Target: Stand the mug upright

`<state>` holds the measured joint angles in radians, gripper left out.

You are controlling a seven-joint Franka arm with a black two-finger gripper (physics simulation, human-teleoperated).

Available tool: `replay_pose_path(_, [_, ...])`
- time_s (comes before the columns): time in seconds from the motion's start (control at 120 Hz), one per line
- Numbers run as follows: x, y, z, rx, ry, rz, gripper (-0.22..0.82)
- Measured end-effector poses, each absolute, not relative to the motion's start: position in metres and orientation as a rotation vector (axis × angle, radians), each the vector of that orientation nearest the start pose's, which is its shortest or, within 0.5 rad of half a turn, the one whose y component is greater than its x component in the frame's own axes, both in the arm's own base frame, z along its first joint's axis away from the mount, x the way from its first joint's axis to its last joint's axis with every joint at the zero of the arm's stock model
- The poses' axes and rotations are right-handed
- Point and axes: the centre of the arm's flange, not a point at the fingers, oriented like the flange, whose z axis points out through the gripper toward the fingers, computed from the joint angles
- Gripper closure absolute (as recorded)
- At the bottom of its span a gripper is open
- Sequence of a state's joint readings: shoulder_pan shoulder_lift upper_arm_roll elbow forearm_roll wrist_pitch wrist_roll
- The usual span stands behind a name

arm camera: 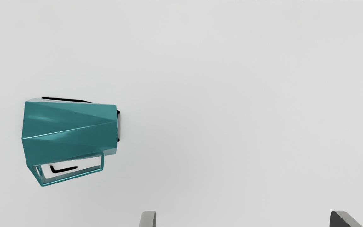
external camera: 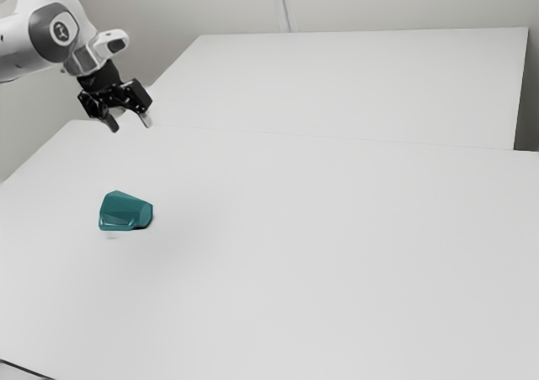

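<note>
One teal mug [external camera: 125, 211] lies on its side on the one white worktop [external camera: 320, 254], its single handle [arm camera: 74, 181] out along one flank. The one end effector [external camera: 130, 124] is raised, well apart from the mug, its two fingers [arm camera: 148, 219] spread wide with nothing between them. One of the two is nearer the mug, which lies outside their gap. Beyond the mug, past the worktop's far edge, stands one pale surface [external camera: 362, 85].

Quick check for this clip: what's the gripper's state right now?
Gripper: open, fingers wide apart, holding nothing; it hangs above the table, away from the teal mug.
</note>
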<state>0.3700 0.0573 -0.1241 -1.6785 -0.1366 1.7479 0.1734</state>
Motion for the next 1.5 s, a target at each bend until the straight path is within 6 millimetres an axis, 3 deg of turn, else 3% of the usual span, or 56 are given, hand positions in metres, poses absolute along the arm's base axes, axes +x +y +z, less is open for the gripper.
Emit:
replay_pose_path(0.458, [0.561,0.256,0.489,-3.401,0.111,-0.182,0.00])
replay_pose_path(0.8, [0.549,0.320,0.436,-3.480,0.210,-0.223,0.00])
replay_pose_path(1.075, [0.541,0.377,0.381,-3.572,0.197,-0.232,0.00])
replay_pose_path(1.283, [0.533,0.396,0.351,-3.655,0.178,-0.273,0.00])
replay_pose_path(1.5, [0.538,0.389,0.323,-3.754,0.191,-0.328,0.00])
